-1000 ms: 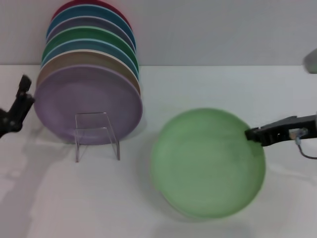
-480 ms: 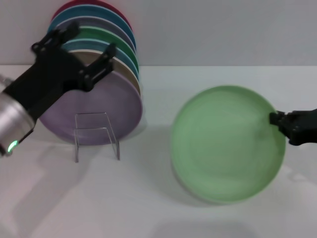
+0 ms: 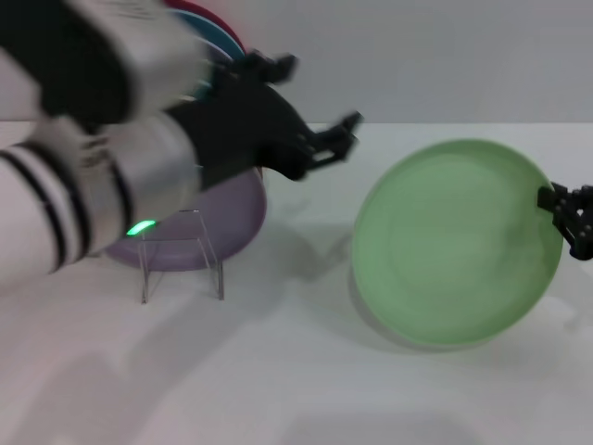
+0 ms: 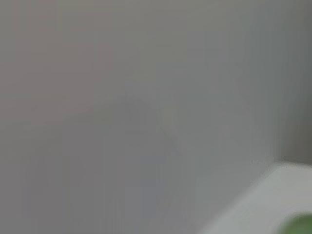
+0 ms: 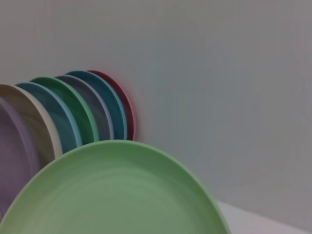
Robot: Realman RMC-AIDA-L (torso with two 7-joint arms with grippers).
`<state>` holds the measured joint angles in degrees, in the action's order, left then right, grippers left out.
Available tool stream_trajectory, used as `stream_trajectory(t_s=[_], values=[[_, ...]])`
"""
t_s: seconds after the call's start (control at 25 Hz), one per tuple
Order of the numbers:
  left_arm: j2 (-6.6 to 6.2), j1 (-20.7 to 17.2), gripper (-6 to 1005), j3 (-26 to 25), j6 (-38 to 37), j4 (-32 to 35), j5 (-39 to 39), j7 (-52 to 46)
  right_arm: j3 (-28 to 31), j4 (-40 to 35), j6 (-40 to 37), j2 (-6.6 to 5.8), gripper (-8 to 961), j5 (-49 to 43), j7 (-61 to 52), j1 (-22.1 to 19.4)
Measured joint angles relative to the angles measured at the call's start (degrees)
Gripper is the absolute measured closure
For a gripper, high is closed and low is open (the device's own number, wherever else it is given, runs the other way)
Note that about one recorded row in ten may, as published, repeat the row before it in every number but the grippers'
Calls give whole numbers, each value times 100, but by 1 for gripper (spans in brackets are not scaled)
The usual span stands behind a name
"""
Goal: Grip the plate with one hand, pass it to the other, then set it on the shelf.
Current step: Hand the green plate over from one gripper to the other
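The light-green plate [image 3: 457,243] is hanging tilted above the white table [image 3: 296,389], its face turned toward the head camera, and the right gripper [image 3: 563,215] is pinching the plate's rim on the side farthest from the metal wire shelf [image 3: 181,252]. On the plate's opposite side the left gripper [image 3: 315,111] is reaching with its fingers spread, apart from the near rim and nearer to it than to anything else, so the handover seems to turn on closing that sideways gap. Beyond the plate, the shelf is standing in front of the lilac plate [image 3: 232,218] that fronts the leaning stack, well apart from the light-green plate.
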<state>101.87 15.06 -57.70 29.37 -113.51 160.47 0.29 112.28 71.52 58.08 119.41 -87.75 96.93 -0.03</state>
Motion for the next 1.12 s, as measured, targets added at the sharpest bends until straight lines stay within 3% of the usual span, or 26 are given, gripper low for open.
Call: stream_trajectory(t_s=[0.04, 0.08, 0.12, 0.16, 0.2, 0.24, 0.32, 0.36, 0.84, 1.12], values=[[332, 51, 214, -205, 472, -19, -362, 630, 12, -65, 30, -9, 934, 131, 183, 31], [332, 51, 216, -205, 472, -19, -362, 630, 12, -90, 57, -12, 934, 191, 264, 46], [680, 45, 218, -448, 832, 18, -667, 1226, 12, -90, 57, -12, 934, 191, 264, 46], [1198, -12, 221, -824, 1300, 109, -1024, 2100, -5, -125, 120, -13, 934, 259, 375, 81], [1198, -12, 223, -824, 1300, 109, -1024, 2100, -5, -125, 120, -13, 934, 259, 375, 81], [1635, -106, 225, -1169, 1664, 255, -1253, 2974, -54, -160, 217, -12, 934, 300, 462, 142], [1695, -106, 230, -1237, 1716, 333, -1347, 3257, -85, -190, 257, -12, 934, 329, 513, 179], [1633, -46, 232, -1230, 1691, 423, -1482, 3360, -125, -259, 312, -16, 934, 380, 656, 237], [1630, -89, 260, -1347, 1843, 656, -1478, 3347, -260, -896, 353, -33, 934, 360, 1174, 947], [1634, -12, 276, -1552, 2077, 809, -1476, 3296, -465, -857, 373, -24, 934, 402, 1180, 961]])
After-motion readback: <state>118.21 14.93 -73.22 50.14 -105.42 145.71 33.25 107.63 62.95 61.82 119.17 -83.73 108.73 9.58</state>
